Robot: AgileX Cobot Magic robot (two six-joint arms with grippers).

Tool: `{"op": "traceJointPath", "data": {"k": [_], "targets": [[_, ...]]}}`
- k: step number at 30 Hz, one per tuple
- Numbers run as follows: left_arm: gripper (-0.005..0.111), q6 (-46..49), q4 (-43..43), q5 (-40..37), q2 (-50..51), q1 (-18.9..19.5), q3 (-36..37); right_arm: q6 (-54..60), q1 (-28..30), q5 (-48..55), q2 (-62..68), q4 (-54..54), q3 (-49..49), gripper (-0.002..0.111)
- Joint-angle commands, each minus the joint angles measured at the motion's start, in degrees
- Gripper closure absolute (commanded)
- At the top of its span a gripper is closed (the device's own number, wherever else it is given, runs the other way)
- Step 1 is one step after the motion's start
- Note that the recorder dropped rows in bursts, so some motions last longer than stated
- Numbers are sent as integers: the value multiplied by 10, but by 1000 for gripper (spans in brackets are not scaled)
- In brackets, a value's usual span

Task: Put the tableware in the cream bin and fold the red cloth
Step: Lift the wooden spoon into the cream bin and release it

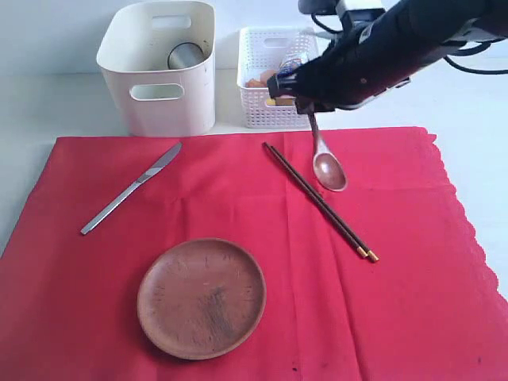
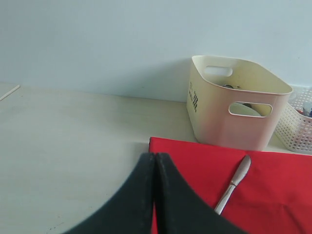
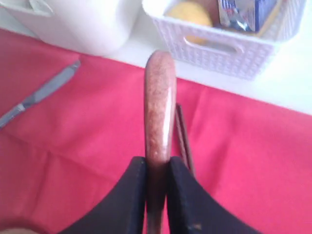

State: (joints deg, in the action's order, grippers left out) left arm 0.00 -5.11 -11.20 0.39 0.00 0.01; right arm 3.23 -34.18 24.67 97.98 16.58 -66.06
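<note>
Spoon (image 1: 328,168) hangs clamped by its handle in right tool (image 3: 157,163), over red cloth (image 1: 238,198) beside chopsticks (image 1: 317,198); we see left tool (image 2: 155,161) pressed together, empty; steel cup (image 1: 185,55) inside cream bin (image 1: 171,111).

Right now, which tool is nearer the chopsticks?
Right. The right tool, shut on the spoon, hangs beside one end of the chopsticks; the left tool hovers shut just short of the cloth's corner, with the knife beyond it.

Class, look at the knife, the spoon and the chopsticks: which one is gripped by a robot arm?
The wooden spoon: the right gripper pinches its handle, while the knife and chopsticks lie loose on the red cloth.
</note>
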Motion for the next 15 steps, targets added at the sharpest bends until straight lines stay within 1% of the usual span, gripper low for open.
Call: {"op": "traceJointPath", "data": {"k": [1,5,8,10,15], "targets": [[104,0,-5,-1,-4,1,0,134,2,-27,24,144,-42,108],[104,0,-5,-1,-4,1,0,289,2,-26,84,297,-100,108],[104,0,-5,-1,-4,1,0,351,2,-20,135,397,-163,108],[104,0,-5,-1,-4,1,0,362,2,5,171,427,-221,108],[104,0,-5,-1,-4,1,0,362,2,29,221,429,-317,108]]}}
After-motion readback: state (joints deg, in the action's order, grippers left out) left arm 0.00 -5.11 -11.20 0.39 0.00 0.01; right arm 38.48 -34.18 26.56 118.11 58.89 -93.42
